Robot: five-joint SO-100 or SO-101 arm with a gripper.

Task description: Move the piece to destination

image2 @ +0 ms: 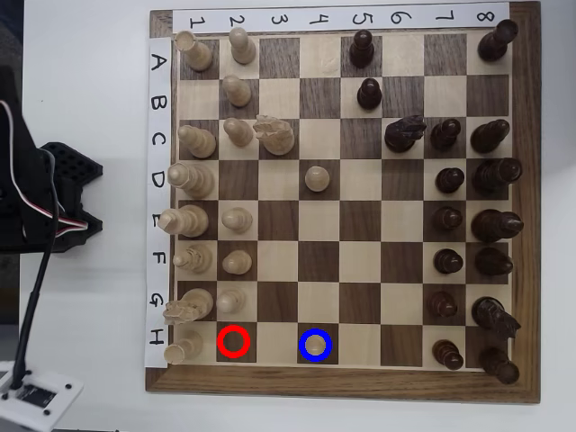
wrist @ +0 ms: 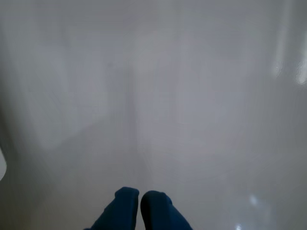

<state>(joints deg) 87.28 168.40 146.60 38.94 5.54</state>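
Cream wood, the piece [image2: 316, 345] already stands inside the blue-ringed destination [image2: 301, 335] in the overhead view. The gripper [wrist: 139, 197], blue fingertips pressed together and empty in the wrist view, faces only bare table [wrist: 153, 96]. Best now: stay clear of the board [image2: 526, 180].

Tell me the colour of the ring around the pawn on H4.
Blue ring, clearest in the overhead view.
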